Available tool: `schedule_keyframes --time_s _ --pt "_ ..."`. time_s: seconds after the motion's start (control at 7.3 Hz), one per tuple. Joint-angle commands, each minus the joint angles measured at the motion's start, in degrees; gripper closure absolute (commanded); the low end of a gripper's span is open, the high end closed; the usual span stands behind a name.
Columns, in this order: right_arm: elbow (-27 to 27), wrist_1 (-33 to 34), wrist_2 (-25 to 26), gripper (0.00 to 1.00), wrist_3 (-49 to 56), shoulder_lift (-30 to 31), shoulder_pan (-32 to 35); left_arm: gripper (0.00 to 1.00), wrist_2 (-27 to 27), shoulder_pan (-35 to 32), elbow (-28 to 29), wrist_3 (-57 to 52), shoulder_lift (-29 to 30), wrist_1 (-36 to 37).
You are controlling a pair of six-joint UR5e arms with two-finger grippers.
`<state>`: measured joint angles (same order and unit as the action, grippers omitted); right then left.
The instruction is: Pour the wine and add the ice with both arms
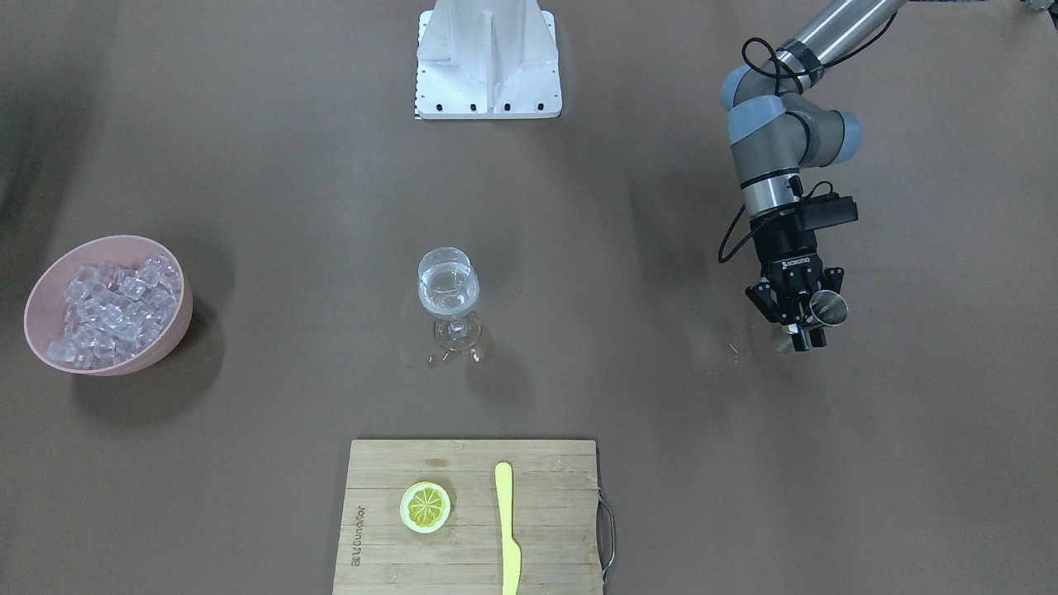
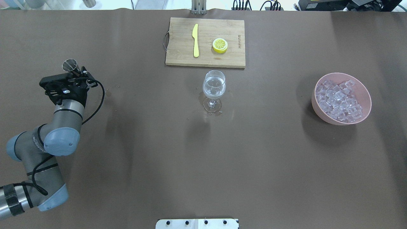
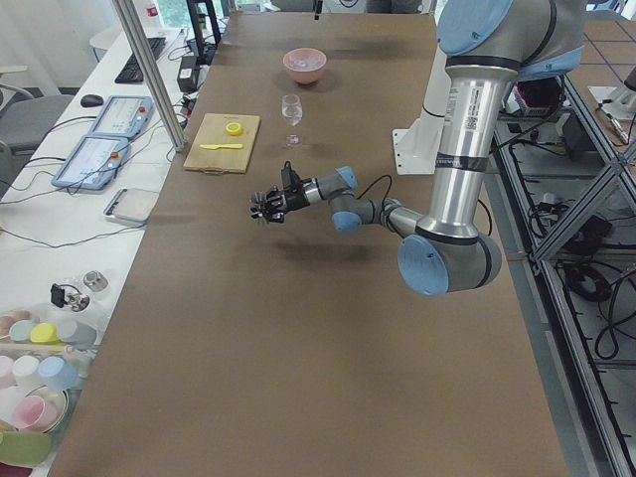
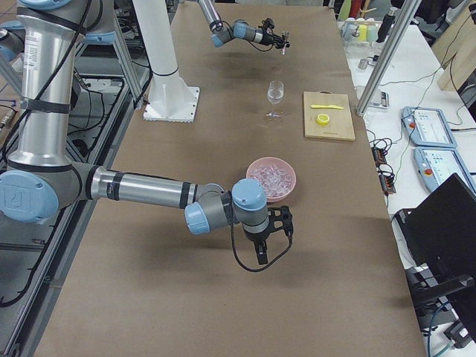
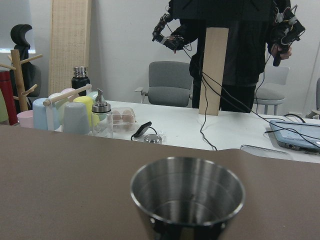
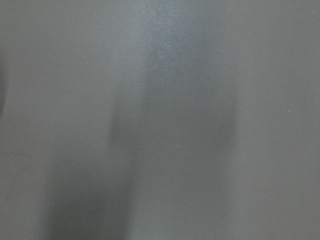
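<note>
Holds a small metal cup (image 1: 829, 310) in the left jaws, clamped on its narrow lower part, cup upright, mouth up. Points those jaws level toward the operators' side, above the brown table (image 2: 143, 159), well out toward the robot's left end, on the left arm (image 2: 67, 113). Shows, from the left wrist, the cup's rim close below, then mugs (image 5: 75, 117) and a person (image 5: 235, 55) in black past the table's edge. Has a few small drops (image 1: 734, 353) on the table just beside the jaws

Has the right jaws wide apart: seen only from the table's right end, pointing down on the right arm (image 4: 149, 192), near the pink bowl (image 1: 169, 343). Gives only blurred table surface from the right wrist

Has the wine (image 1: 447, 296) in a stemmed glass (image 1: 456, 330), upright at mid-table, well apart from both arms, wet spots (image 1: 433, 359) round its foot. Has the ice (image 1: 111, 310) heaped in the pink bowl toward the robot's right end. Puts the glass between cup and bowl along the table. Has a wooden cutting board (image 1: 550, 496) near the glass on the operators' side, bearing a lemon slice (image 1: 425, 506) and a yellow knife (image 1: 506, 529), apart from each other. Has the white base (image 1: 488, 58) at the robot's edge, across the glass from the board
</note>
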<state>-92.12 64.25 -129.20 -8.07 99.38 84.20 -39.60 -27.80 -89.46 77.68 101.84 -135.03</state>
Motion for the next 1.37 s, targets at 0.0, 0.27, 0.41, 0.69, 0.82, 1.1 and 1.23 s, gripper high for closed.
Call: schedule_keyframes --time_s 0.0,0.27,0.41,0.69,0.82,1.1,1.23 --pt "0.27 0.0 0.0 0.0 -0.02 -0.06 0.0 1.0 3.97 5.43 1.12 0.1 2.92 0.91" --pt "0.45 0.0 0.09 0.0 0.07 -0.15 0.0 1.0 5.67 8.63 2.09 0.01 3.01 0.83" --pt "0.54 0.0 0.09 0.0 0.07 -0.15 0.0 1.0 5.68 8.63 2.71 0.01 2.93 0.83" --pt "0.54 0.0 0.09 0.0 0.07 -0.15 0.0 1.0 5.5 8.63 2.45 -0.78 2.84 0.48" --pt "0.54 0.0 0.09 0.0 0.07 -0.15 0.0 1.0 5.5 8.63 2.36 -0.87 2.84 0.47" --pt "0.54 0.0 0.09 0.0 0.07 -0.15 0.0 1.0 5.33 8.46 2.27 -3.04 3.01 -0.14" --pt "0.54 0.0 0.09 0.0 0.07 -0.06 0.0 1.0 5.24 8.11 2.19 -3.32 3.01 -0.14"
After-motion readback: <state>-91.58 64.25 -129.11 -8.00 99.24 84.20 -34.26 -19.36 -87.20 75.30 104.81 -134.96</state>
